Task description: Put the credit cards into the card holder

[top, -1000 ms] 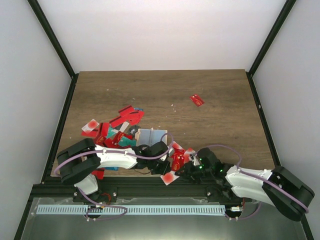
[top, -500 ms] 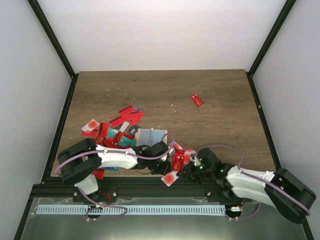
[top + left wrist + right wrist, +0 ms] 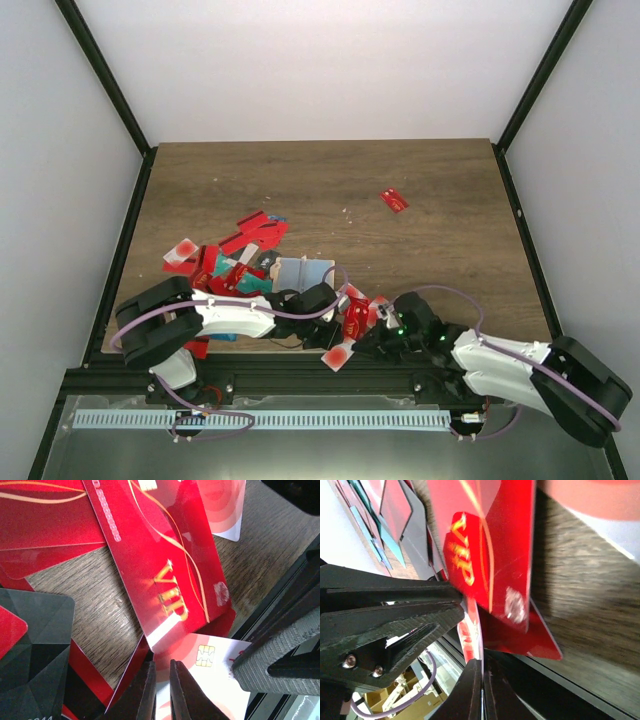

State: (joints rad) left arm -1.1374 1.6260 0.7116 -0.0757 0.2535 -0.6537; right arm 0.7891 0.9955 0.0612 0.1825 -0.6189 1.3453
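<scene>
- My right fingers (image 3: 475, 690) are pressed together. A white-and-red card (image 3: 210, 670) runs edge-on down between their tips, so they are clamped on it.
- My left fingers (image 3: 175, 685) are almost together, with only a thin slit between them. Their tips sit over the top left corner of that same card, near its gold chip. The card faces them flat, and I cannot tell whether they press on it.
- From above, this card hangs tilted at the near edge of the counter (image 3: 450, 250), between my two wrists.
- A red VIP card (image 3: 165, 580) with gold lettering lies just beyond the held card, and one corner overlaps it. More red cards lie under and beside it, and a black card (image 3: 30, 645) lies to the left.
- The card holder (image 3: 302, 273) lies flat on the counter just past my left wrist, showing a pale bluish face. It is at the right end of the heap of credit cards (image 3: 240, 250) and apart from both pairs of fingers.
- A lone red card (image 3: 394, 200) lies well apart from the heap, farther back on the counter.
</scene>
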